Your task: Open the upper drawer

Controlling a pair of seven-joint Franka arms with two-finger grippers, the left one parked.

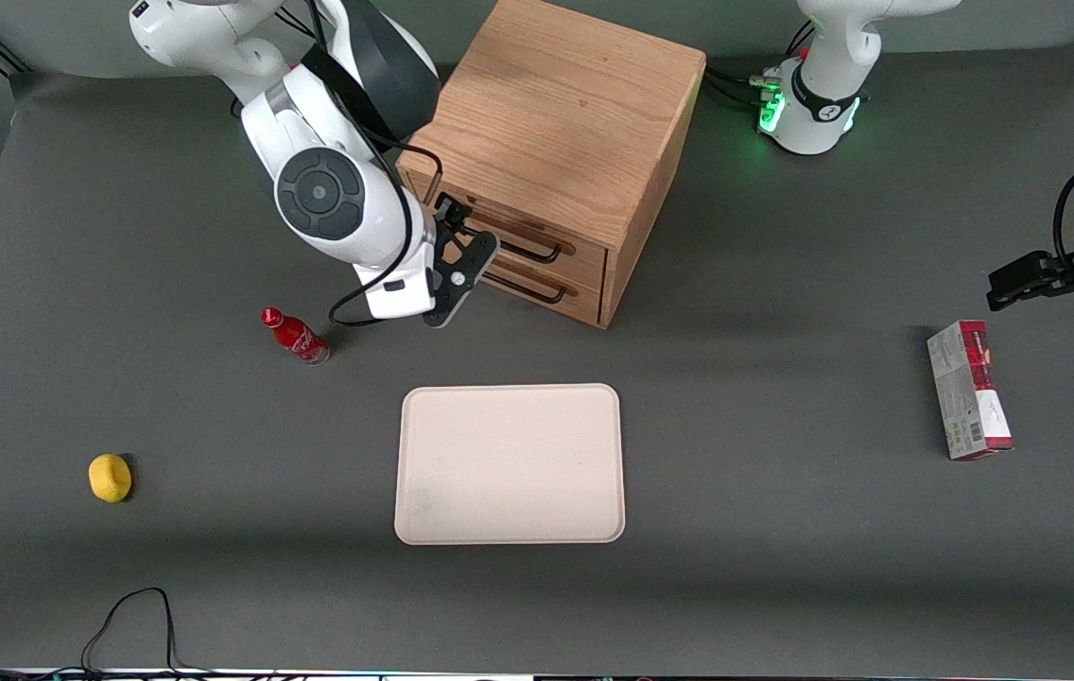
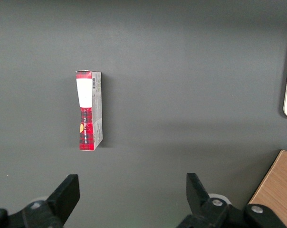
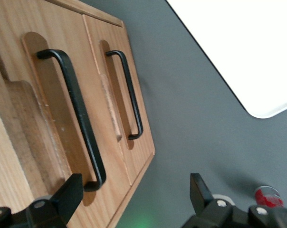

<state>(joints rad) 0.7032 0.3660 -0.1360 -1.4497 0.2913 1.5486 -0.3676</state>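
Two near-identical black wire handles sit one above the other on the cabinet (image 1: 551,142) front, and that is the chief hazard from here. Going from the front camera outward, the table (image 1: 783,567) carries a pale tray (image 1: 510,463), then a yellow lemon-like object (image 1: 110,477) and a small red bottle (image 1: 295,335) toward the working arm's end, and a red and white carton (image 1: 969,389) toward the parked arm's end. Farther still stands the oak cabinet, with the upper drawer (image 1: 537,236) apparently shut or nearly so, directly above the lower drawer (image 1: 537,281). The pincer (image 1: 461,270) hangs just in front of the drawer fronts, at the handle end nearer the working arm, fingers spread wide and holding nothing. In my judgement, a slight drop on approach would put it on the lower handle and open the wrong drawer. Gripping so near the handle's end could also skew the pull and bind the drawer, or drag the unsecured cabinet. The right wrist view shows what the front view cannot: one finger (image 3: 67,197) lies at the end of the upper handle (image 3: 77,118), the other finger (image 3: 200,190) well clear, the handle not yet between them. Only the front view shows the pincer's height against both drawers.
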